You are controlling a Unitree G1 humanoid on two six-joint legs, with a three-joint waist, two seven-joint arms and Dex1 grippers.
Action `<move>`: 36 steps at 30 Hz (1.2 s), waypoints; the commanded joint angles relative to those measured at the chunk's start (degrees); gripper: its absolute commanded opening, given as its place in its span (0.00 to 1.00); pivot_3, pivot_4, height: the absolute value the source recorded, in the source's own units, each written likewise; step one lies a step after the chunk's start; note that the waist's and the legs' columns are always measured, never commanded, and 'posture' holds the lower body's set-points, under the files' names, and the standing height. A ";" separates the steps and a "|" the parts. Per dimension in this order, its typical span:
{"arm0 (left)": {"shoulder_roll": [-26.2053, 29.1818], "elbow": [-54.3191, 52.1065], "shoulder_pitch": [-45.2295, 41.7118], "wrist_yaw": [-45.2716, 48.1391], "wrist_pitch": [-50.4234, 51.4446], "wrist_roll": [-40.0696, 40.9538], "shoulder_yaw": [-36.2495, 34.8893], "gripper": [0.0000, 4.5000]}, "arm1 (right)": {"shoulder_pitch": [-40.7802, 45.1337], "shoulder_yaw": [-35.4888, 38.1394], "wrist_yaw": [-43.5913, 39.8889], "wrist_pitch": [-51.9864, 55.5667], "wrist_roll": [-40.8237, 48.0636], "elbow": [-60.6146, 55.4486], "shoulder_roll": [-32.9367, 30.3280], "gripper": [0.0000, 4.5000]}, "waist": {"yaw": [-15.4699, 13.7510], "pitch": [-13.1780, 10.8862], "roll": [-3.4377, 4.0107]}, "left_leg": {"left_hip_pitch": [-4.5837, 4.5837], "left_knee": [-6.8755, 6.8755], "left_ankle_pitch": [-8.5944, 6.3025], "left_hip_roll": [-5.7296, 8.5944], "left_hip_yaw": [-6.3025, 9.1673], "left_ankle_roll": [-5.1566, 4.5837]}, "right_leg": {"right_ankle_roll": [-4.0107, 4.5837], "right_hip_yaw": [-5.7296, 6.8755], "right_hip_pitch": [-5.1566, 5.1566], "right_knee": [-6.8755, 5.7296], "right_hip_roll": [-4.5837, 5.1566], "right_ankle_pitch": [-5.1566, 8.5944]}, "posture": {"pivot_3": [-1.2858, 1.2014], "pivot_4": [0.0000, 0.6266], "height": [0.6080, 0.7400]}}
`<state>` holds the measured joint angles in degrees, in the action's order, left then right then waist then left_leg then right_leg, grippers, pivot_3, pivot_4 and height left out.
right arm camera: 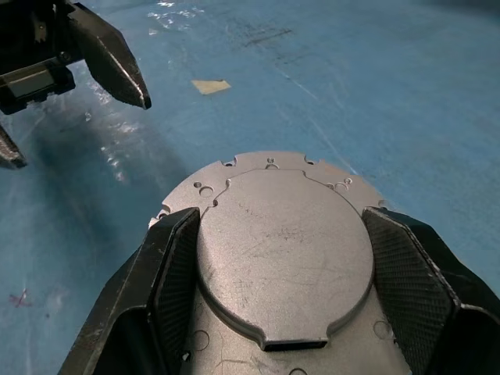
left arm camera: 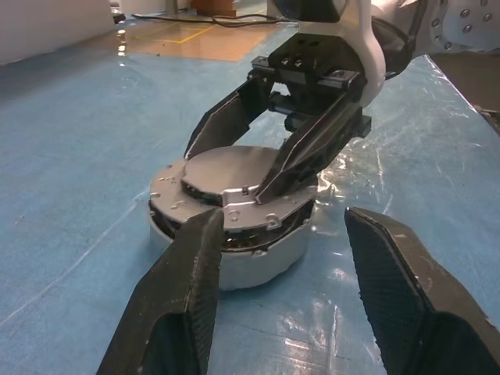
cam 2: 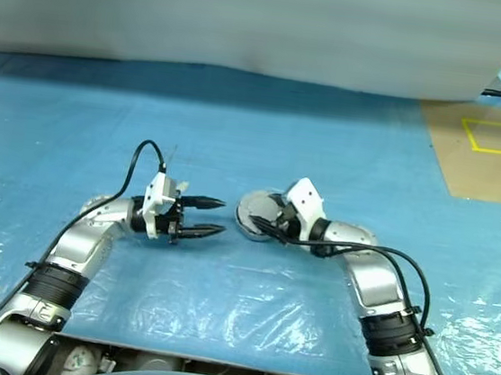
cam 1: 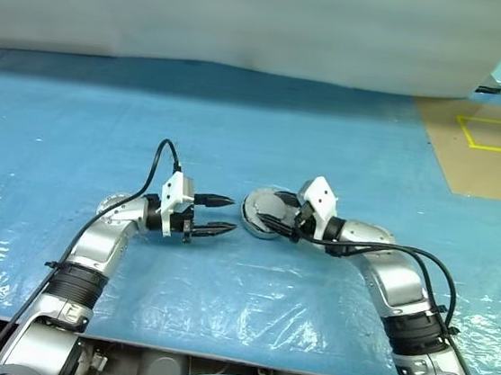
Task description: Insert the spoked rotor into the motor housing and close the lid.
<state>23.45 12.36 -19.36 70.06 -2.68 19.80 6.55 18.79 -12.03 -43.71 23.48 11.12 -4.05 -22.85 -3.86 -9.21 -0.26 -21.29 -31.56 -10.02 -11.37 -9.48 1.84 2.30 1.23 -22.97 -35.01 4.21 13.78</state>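
Right gripper (right arm camera: 273, 258) carries the lidded motor housing (left arm camera: 234, 242) above the table; left gripper (cam 1: 220, 216) waits beside it, half-open, holding nothing.

I see my left arm coming up from the lower left of the frame, its wrist bent so the left gripper (cam 1: 222, 215) points level toward the middle, its two black fingers spread with nothing between them. My right arm rises from the lower right, and the right gripper (cam 1: 271, 223) angles toward the centre, fingers (right arm camera: 176, 269) closed on the lidded motor housing.
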 commanded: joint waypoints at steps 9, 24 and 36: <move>2.66 -0.01 0.35 -0.87 -0.66 0.64 -2.99 0.58 | 3.58 -2.18 0.22 -5.58 -3.09 7.69 3.98 0.65 | 0.13 0.00 0.00 | 0.05 -0.06 0.00 -0.01 -0.02 0.01 | 0.00 -0.04 0.02 -0.07 0.00 0.00 | 0.52 0.24 1.00; 6.47 1.60 2.49 0.75 -2.08 0.52 -5.02 0.58 | 7.47 0.09 -2.64 0.21 1.05 7.63 6.17 0.65 | 0.11 0.00 0.00 | 0.07 -0.05 0.00 -0.01 -0.07 0.02 | 0.01 -0.09 -0.02 -0.11 -0.01 0.01 | 0.52 0.24 1.00; 5.38 -0.07 3.06 -0.21 -1.43 0.49 -4.11 0.58 | 12.98 -0.40 1.66 10.04 -1.47 15.30 8.12 0.65 | 0.09 0.00 0.00 | 0.12 -0.02 0.01 -0.03 -0.15 0.04 | 0.02 -0.14 -0.06 -0.16 -0.01 0.01 | 0.52 0.24 1.00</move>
<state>28.92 14.36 -16.21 70.03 -3.84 19.87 2.81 31.70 -11.98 -43.76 31.58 10.90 9.42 -14.91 -3.76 -9.21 -0.26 -21.12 -31.59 -10.02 -11.40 -9.64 1.88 2.32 1.07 -23.02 -35.20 4.20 13.79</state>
